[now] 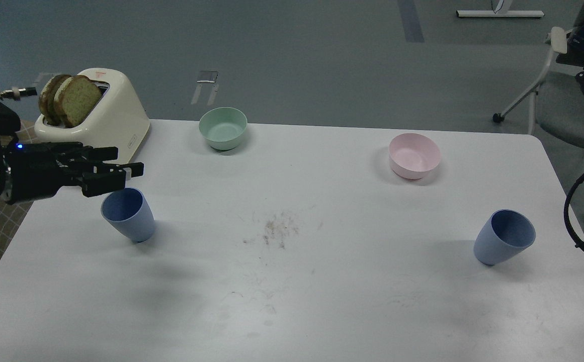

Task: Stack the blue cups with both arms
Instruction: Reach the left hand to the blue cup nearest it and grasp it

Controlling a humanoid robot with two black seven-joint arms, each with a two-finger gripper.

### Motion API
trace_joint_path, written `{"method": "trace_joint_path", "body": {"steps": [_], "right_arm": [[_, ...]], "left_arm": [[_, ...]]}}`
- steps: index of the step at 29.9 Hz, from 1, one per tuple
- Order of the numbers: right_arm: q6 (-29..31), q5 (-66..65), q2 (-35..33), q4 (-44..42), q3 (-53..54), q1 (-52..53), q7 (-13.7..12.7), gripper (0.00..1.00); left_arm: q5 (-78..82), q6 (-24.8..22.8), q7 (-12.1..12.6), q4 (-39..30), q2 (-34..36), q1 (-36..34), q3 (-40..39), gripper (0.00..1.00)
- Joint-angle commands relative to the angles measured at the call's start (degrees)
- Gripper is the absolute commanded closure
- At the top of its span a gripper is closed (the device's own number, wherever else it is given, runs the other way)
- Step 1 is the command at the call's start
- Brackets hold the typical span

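so the white table is the anchor here. two blue cups sit upright on it, both empty, mouths open to the camera. the left blue cup is near the table's left edge, and the right blue cup is way over by the right edge, well apart from the first one. between them, about mid-table, there's a patch of dark crumbs or scuff marks.

the left gripper comes in from the left and hangs just above the far rim of the left cup, not touching it as far as i can see. fingers point right, stacked close together, honestly can't tell if the claw is open or closed from this angle. it's not holding anything.

right gripper isn't in view at all, just a loop of black cable off the table's right edge.

at the table's back edge: a mint-green bowl left of centre, a pink bowl toward the right. cream toaster on the back-left corner with two bread slices sticking up.
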Motion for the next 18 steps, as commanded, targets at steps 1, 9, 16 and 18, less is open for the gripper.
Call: {"method": "trace_joint_path", "body": {"steps": [1,9,16,18], "right_arm": [[0.0,0.0,0.03,0.08,0.06,-0.13,0.0,0.0],[0.0,0.0,0.03,0.08,0.06,-0.31,0.0,0.0],[0.0,0.0,0.47,0.6,-0.03,-0.31,0.0,0.0],[0.0,0.0,0.47,0.6,-0.03,-0.31,0.0,0.0]], "left_arm": [[1.39,1.52,0.02,5.53,-2.51,-0.67,2.2,0.24],[2.45,3.7,0.02,10.98,-3.65,-0.4,5.53,0.34],[2.36,6.35,0.02,13.62,-5.41,-0.58,8.18,0.42],[2.27,6.52,0.02,16.25,-6.99,-0.67,8.18,0.56]]}}
